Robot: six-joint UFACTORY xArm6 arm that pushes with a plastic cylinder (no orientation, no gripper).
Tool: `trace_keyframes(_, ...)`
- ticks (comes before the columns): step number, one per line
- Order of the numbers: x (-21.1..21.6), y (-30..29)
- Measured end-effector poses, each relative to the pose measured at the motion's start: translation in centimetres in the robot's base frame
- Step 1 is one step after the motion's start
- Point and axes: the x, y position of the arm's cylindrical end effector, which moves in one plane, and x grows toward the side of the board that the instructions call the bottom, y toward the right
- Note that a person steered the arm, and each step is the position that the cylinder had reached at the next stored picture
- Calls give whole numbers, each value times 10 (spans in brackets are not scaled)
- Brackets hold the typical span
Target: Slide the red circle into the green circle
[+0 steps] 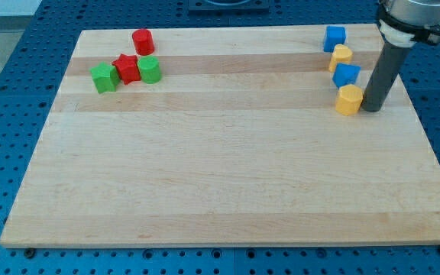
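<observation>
1. Red circle (143, 40): near the board's upper-left corner, standing alone, just above the cluster of three blocks.
2. Green circle (150, 69): right end of that cluster, touching the red star (127, 68); apart from the red circle, a small gap between.
3. Green block (105, 77): left end of the cluster, beside the red star; shape not clear.
4. Upper-right column, top to bottom: blue block (334, 37), yellow block (341, 56), second blue block (346, 75), second yellow block (349, 100).
5. My tip (372, 109): just right of the lowest yellow block, seemingly touching; well apart from both circles. Plain rod, nothing to spread or pinch.
6. Wooden board (228, 176): resting on a blue perforated table (21, 38).
</observation>
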Motion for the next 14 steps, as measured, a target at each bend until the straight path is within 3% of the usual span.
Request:
trace_keyframes(2, 82, -66)
trace_keyframes(4, 82, -243)
trace_keyframes(5, 76, -345)
trace_keyframes(7, -11, -519)
trace_keyframes(8, -44, -531)
trace_keyframes(9, -160, -513)
trace_keyframes(10, -218, -477)
trace_keyframes(12, -191, -381)
trace_keyframes(14, -124, -366)
